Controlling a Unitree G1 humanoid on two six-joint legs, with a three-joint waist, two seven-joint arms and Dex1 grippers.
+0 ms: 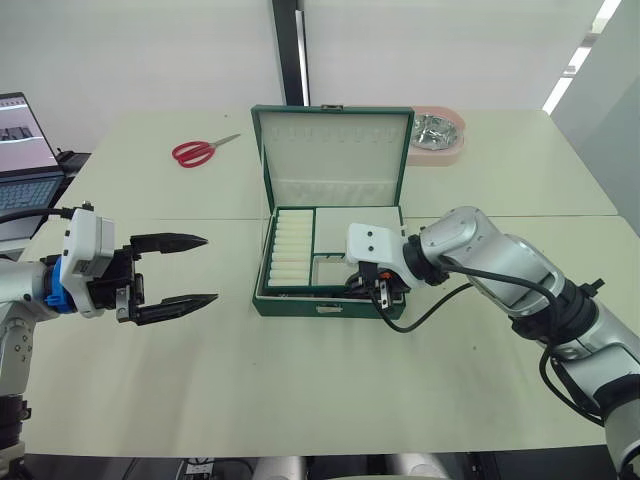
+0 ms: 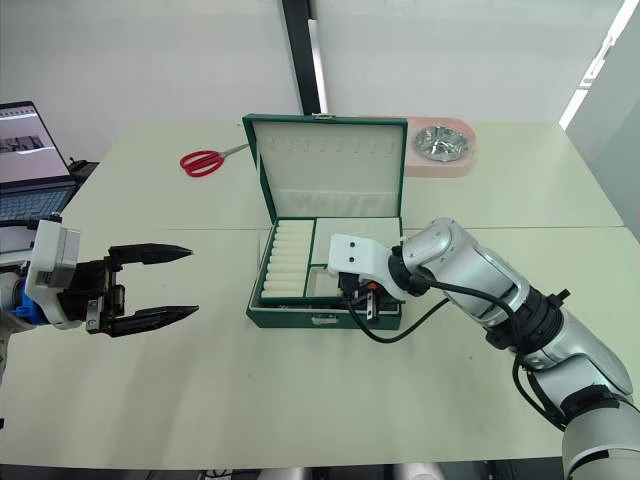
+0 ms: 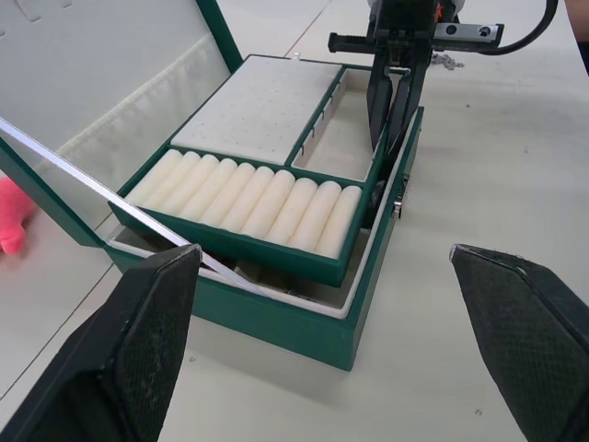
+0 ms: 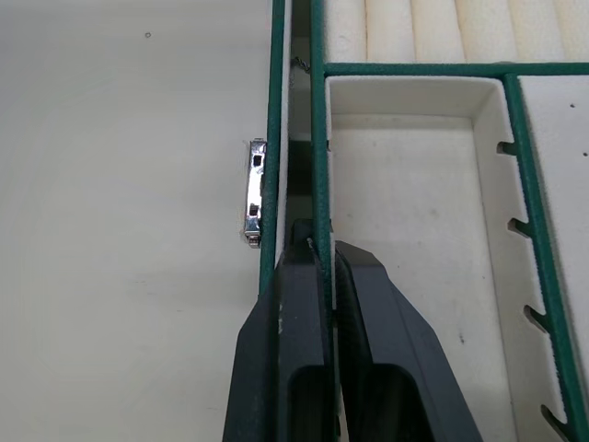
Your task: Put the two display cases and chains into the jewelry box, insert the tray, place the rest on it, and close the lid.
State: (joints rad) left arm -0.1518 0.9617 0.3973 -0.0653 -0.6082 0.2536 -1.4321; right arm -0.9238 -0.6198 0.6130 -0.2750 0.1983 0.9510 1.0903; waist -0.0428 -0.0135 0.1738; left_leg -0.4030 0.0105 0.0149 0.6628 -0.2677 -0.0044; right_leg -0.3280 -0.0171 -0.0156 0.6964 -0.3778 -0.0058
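The dark green jewelry box (image 1: 330,305) stands open mid-table, its cream-lined lid (image 1: 333,150) upright behind it. The green tray (image 3: 276,260), holding cream ring rolls and small compartments, sits in the box's mouth, and its ring-roll end stands above the box rim. My right gripper (image 1: 380,290) is shut on the tray's front wall (image 4: 318,166), just beside the metal lock (image 4: 254,191). Left of the box my left gripper (image 1: 210,269) hangs open above the table, holding nothing. The display cases and chains are mostly hidden in the box under the tray.
Red scissors (image 1: 200,150) lie at the back left of the table. A pink bowl (image 1: 437,132) with shiny metal contents sits behind the box to the right. A laptop (image 1: 25,150) stands at the far left edge.
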